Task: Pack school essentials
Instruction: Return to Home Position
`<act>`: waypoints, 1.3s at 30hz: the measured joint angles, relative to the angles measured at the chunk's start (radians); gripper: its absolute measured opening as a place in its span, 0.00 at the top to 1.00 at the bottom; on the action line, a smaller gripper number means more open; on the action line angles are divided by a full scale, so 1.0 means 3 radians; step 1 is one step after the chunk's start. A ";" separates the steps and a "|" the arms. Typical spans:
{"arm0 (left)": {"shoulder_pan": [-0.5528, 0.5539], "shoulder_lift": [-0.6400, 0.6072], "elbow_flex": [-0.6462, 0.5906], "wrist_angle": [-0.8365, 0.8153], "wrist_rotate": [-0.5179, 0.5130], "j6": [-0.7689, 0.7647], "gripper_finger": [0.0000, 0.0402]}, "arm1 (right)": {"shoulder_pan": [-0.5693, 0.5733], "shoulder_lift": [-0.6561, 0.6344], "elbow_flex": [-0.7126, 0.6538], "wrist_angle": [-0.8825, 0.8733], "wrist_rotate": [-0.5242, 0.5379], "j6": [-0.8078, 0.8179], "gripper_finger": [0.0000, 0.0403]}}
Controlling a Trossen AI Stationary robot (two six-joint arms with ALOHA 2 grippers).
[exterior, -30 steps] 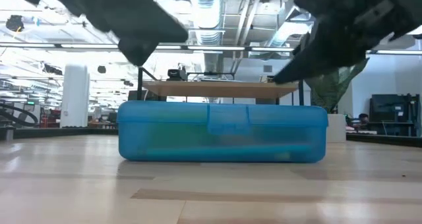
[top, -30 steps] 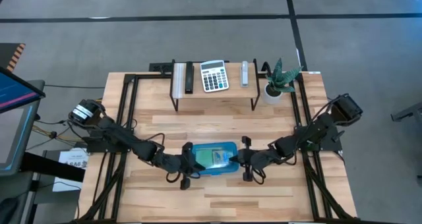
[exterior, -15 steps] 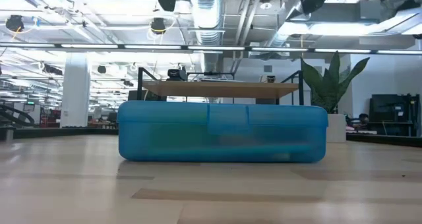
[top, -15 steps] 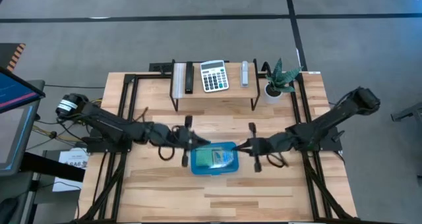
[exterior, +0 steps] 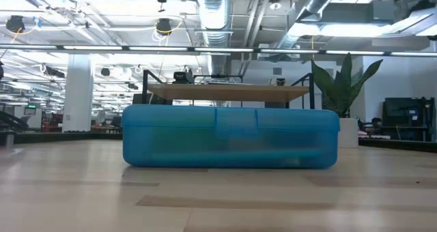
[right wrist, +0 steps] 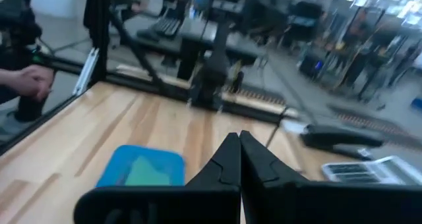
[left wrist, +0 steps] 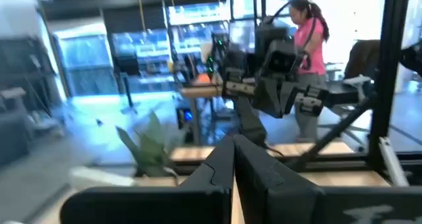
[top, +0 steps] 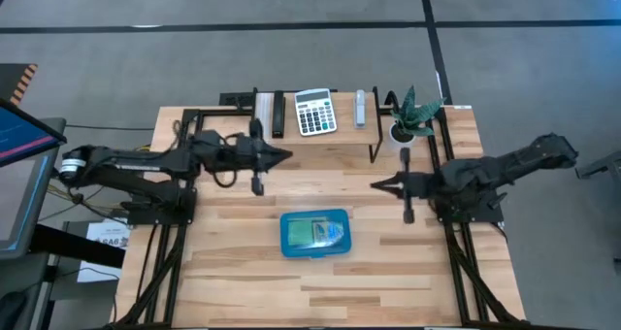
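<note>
A closed translucent blue case (top: 314, 233) lies flat on the table's middle, green and pale shapes showing through its lid; it also fills the low view as the blue case (exterior: 230, 136) and shows in the right wrist view as the blue case (right wrist: 141, 167). The pencils, eraser, sticky notes, crayon box and scissors cannot be told apart inside it. My left gripper (top: 287, 156) is shut, raised over the table's far left part, pointing right. My right gripper (top: 375, 184) is shut, raised right of the case, pointing left. Both stand clear of the case.
A raised shelf (top: 315, 134) at the far edge carries a grey-white calculator (top: 314, 112), a dark bar and a pale bar. A potted plant (top: 411, 116) stands at the far right. A person in pink (left wrist: 308, 46) shows beyond the table. Bare wood lies around the case.
Both grippers left the case's two short ends, rose and drew back: the left toward the far left, the right toward the table's right edge. In the low view both arms went up out of the picture. The case stayed in place, closed.
</note>
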 joint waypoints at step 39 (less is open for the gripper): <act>0.0604 -0.1809 -0.2216 0.0989 -0.0125 -0.0334 1.00 | -0.1513 -0.2438 -0.1219 -0.0188 -0.1435 0.0036 0.98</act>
